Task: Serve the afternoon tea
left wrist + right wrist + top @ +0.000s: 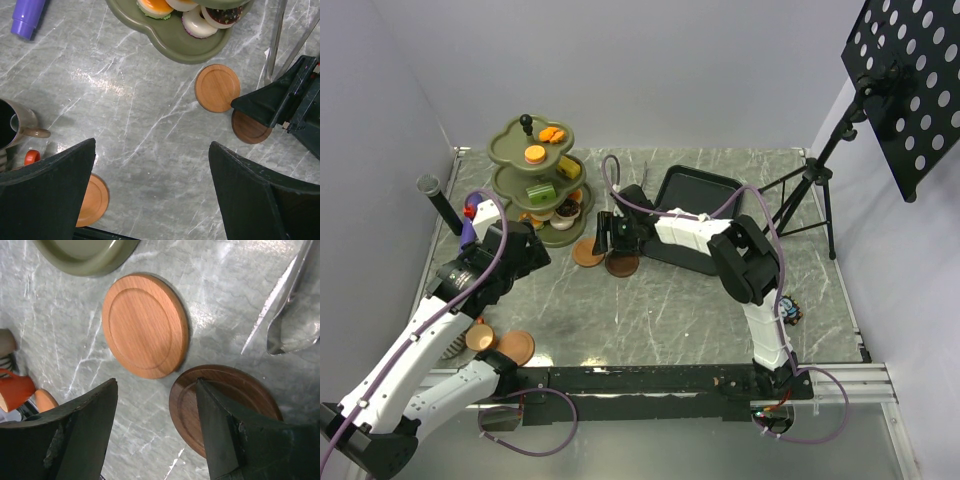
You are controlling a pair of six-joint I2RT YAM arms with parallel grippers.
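Right claw (pixel 156 387) hangs released above the dark saucer (pixel 185 407); closing off-centre could nudge it into the light saucer (pixel 145 325). Left claw (pixel 152 145) gapes empty.

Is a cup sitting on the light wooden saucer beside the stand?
No, the light saucer lies bare, with nothing standing on it.

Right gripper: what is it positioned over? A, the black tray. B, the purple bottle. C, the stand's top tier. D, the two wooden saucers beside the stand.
D: the right gripper is open above the light saucer and dark saucer, beside the stand.
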